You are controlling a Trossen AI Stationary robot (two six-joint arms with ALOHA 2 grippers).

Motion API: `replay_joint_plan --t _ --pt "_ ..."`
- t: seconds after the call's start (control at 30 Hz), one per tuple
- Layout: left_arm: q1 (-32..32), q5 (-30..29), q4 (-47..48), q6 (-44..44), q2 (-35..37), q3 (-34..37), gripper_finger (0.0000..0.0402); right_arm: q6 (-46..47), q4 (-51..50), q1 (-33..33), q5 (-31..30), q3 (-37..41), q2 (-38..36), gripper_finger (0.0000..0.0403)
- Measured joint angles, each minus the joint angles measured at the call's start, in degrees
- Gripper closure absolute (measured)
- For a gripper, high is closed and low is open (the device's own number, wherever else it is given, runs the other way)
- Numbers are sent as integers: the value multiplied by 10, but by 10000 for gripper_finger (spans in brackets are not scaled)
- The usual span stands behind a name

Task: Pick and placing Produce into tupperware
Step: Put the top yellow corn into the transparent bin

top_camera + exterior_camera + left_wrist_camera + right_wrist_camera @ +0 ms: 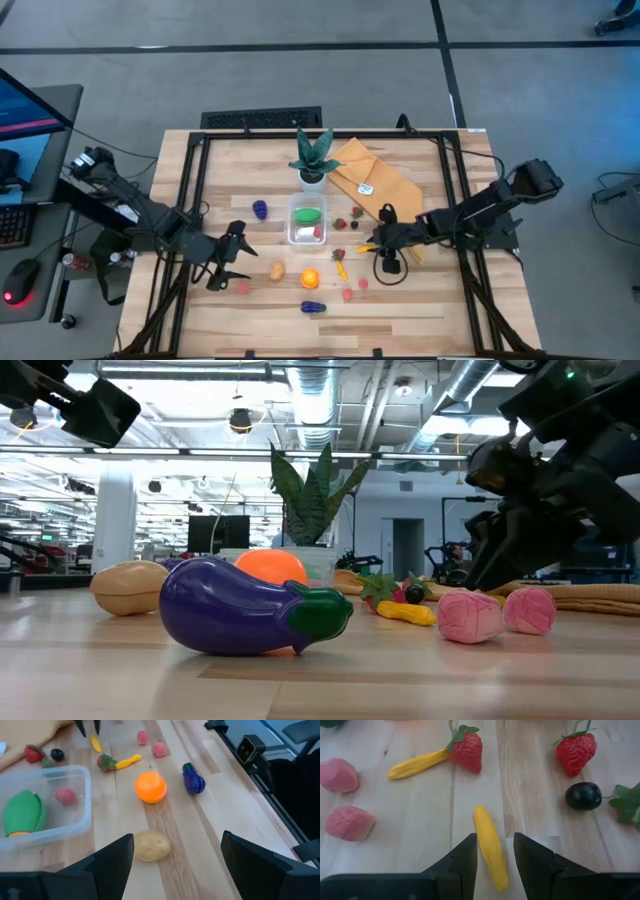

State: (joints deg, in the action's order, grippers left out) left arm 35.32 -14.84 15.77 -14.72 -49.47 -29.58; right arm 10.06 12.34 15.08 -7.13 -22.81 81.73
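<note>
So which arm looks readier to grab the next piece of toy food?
The right arm, probably. Its right gripper is open with a yellow banana-like piece between the fingers. The left gripper is open near the potato, not around it.

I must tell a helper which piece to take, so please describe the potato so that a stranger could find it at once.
Start at the clear tupperware in the table's middle, in front of the plant. Between it and the table's front edge lies an orange ball; the potato sits just beside it, toward the open left tool. It is the only dull tan, lumpy piece; its neighbours are bright.
</note>
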Motion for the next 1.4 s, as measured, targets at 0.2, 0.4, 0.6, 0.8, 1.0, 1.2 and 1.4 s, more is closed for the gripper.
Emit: replay_joint_plan --t 0.2,0.4,0.6,0.8,1.0,1.2,1.4 --pt "22 -32 0 -10 0 0 113 0 0 -2 11 0 0 282" --pt "37 -55 1 -20 0 0 113 4 23 -2 11 0 38 282" --pt "46 -70 3 -29 0 0 113 4 68 -2 6 -1 85 282" --pt "47 -78 3 -34 0 0 113 14 77 -2 3 -2 94 288" --pt "47 -85 4 -34 0 0 113 15 72 -3 4 -2 88 323" --pt "47 -85 11 -34 0 0 113 15 70 -3 3 -1 88 347" --pt "47 -96 17 -35 0 0 113 15 71 -3 3 -1 88 349"
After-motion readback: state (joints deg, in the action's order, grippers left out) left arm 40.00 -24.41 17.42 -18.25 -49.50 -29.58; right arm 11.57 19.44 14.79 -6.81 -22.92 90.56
